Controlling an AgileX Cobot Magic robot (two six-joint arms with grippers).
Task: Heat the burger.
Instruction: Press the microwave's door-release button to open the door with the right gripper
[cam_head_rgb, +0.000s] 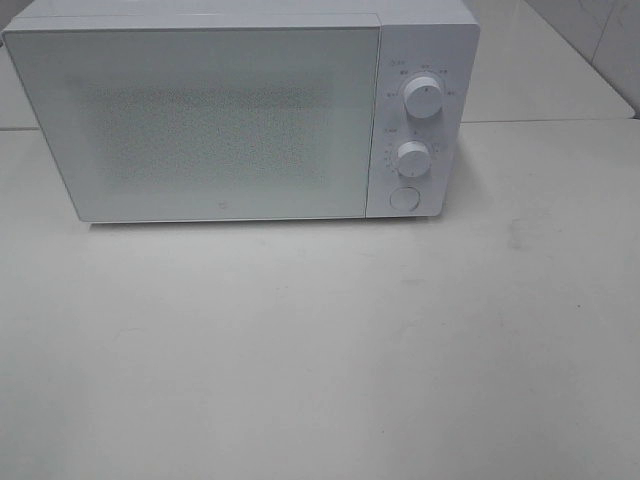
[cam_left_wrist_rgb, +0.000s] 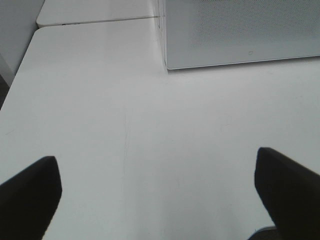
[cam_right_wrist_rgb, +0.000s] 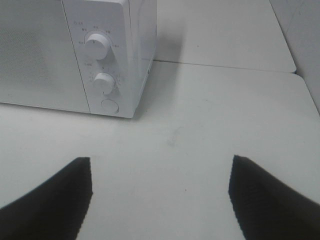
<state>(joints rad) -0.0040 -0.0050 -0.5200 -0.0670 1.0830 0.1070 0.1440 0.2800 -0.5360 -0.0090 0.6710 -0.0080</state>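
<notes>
The burger is out of view in every frame. A white microwave (cam_head_rgb: 240, 110) stands at the back of the white table with its door shut; its frosted door hides the inside. It also shows in the left wrist view (cam_left_wrist_rgb: 240, 32) and the right wrist view (cam_right_wrist_rgb: 75, 50). My left gripper (cam_left_wrist_rgb: 157, 197) is open and empty over bare table, in front of the microwave's left corner. My right gripper (cam_right_wrist_rgb: 160, 200) is open and empty over bare table, in front of the control panel side. Neither arm shows in the exterior high view.
The microwave panel has an upper knob (cam_head_rgb: 423, 97), a lower knob (cam_head_rgb: 412, 157) and a round button (cam_head_rgb: 404, 198). A seam between table tops (cam_head_rgb: 540, 122) runs behind the microwave. The table's left edge (cam_left_wrist_rgb: 20, 75) shows in the left wrist view.
</notes>
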